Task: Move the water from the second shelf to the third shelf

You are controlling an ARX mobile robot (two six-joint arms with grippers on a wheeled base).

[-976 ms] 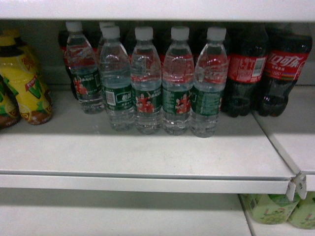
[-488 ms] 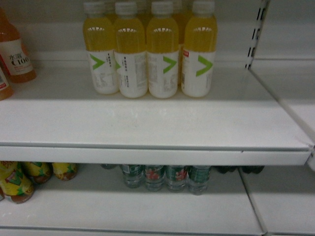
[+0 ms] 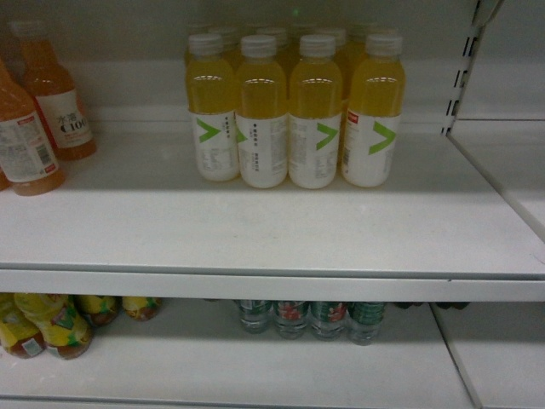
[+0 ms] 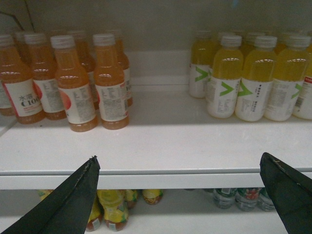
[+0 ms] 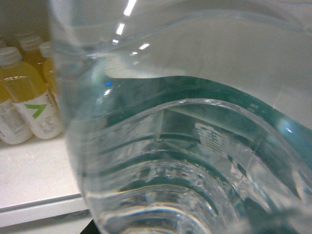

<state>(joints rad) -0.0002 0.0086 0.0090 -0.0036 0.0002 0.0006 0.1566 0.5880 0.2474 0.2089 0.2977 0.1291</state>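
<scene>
Holding a water bottle [image 5: 185, 146]: it fills the right wrist view almost edge to edge, clear ribbed wall with the green label band across it. The right end effector itself isn't visible there or in the head view, so I read it as clamped on the bottle from how close the bottle sits, not from seeing the jaws. Left end effector [image 4: 180, 195] is spread wide, empty, dark tips at 7 and 5 o'clock of its own view, hanging in front of the upper shelf [image 3: 255, 230] edge.

The rest of the water row [image 3: 311, 317] stands on the lower shelf, 6 o'clock in the head view, only the bottoms showing. Upper shelf carries yellow drinks [image 3: 294, 111] at 12 o'clock and orange drinks [image 3: 43, 119] at 9 o'clock; bare board in front of the yellows.

Risks, as I judge them:
- Shelf lip: coming in low clips the bottle base and levers it in the grip.
- Yellow pack: pushing in too deep topples the front row.
- Grip unseen, slick ribbed plastic: could slip on tilt.
- Releasing off-vertical tips the bottle over.
</scene>
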